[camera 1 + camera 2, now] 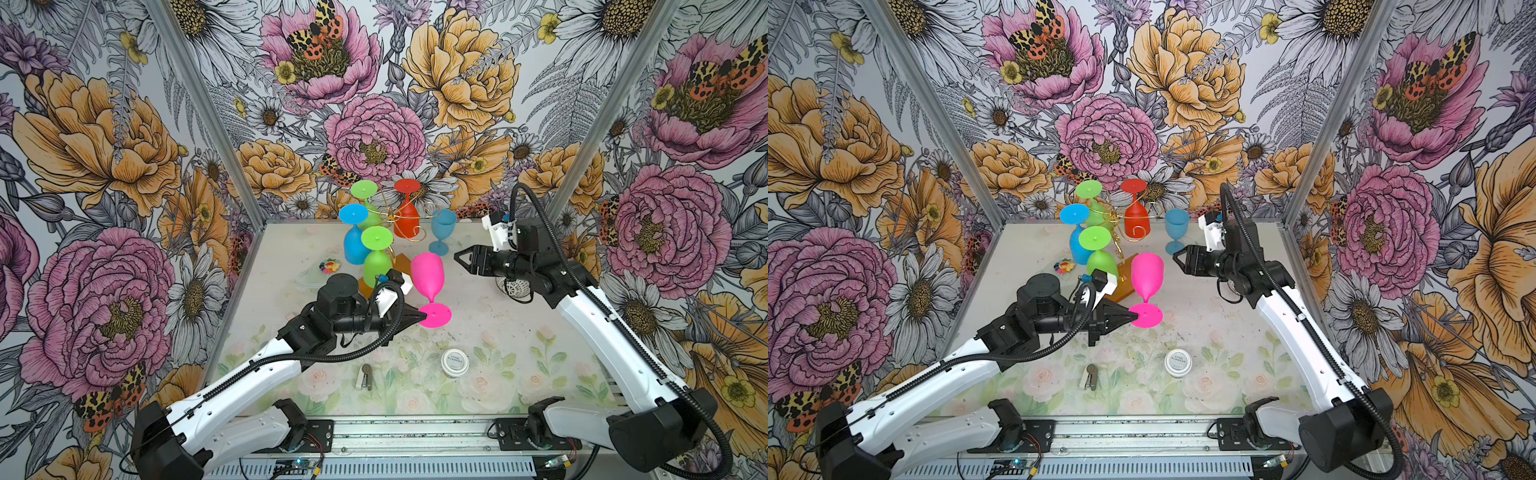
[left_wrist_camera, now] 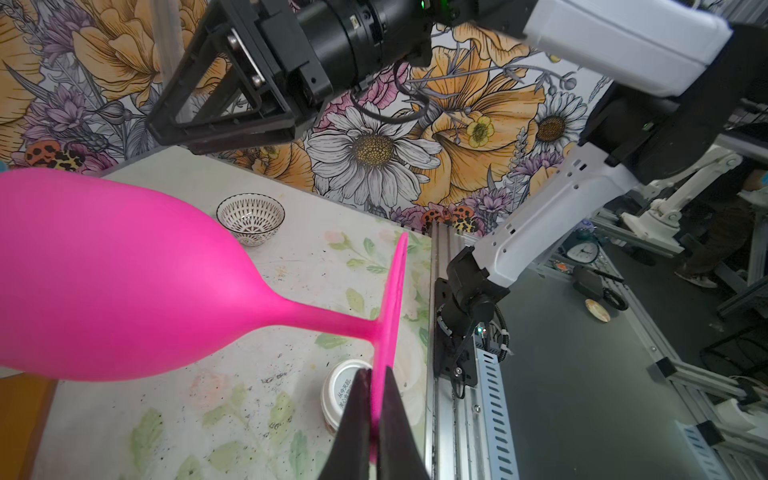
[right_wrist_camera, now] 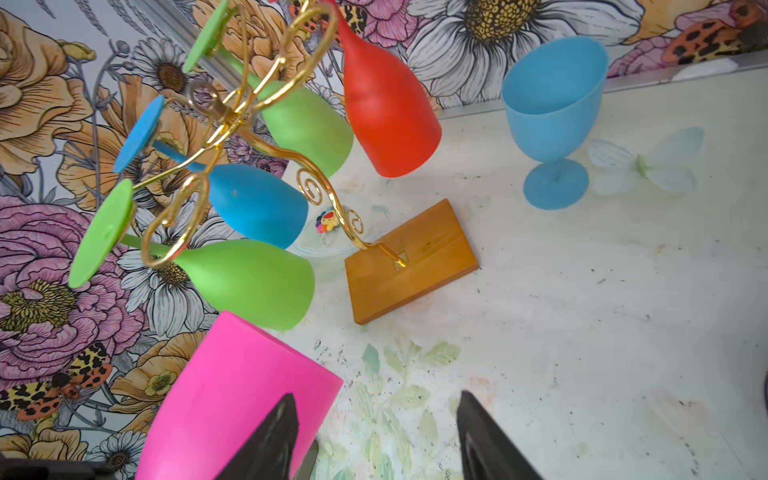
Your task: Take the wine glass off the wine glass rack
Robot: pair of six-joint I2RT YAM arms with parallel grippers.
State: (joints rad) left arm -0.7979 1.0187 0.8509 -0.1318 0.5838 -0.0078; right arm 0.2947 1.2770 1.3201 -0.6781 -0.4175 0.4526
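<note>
The wine glass rack point(image 3: 409, 266) is made of thin gold wire with curled scroll arms and stands on a flat rectangular orange-brown wooden base at the far side of the desk point(image 1: 519, 332). Four matte opaque glasses hang on it upside down by their round feet: a green glass point(image 3: 249, 282) in front, a blue glass point(image 3: 257, 203), a second green glass point(image 3: 307, 124) and a red glass point(image 3: 390, 116). Just beside the rack, a light blue goblet point(image 1: 442, 228) stands upright on the desk with its mouth up.

The pink wine glass point(image 1: 428, 276), smooth, matte and tulip-shaped, is off the rack. It is held in the air in front of the wooden base, close to the front green glass but apart from it. The left tool point(image 1: 424, 318) is clamped on the edge of its flat round foot; in the left wrist view the two black fingers point(image 2: 395, 415) press on both faces of the thin disc. The foot does not touch the desk.

The right tool point(image 1: 462, 261) is to the right of the pink bowl, with its fingers apart and nothing between them; it does not touch the glass.

A small black-and-white patterned bowl point(image 2: 250, 218) sits under the right arm. A round white tin point(image 1: 454, 362) with a lid lies nearer the front.
</note>
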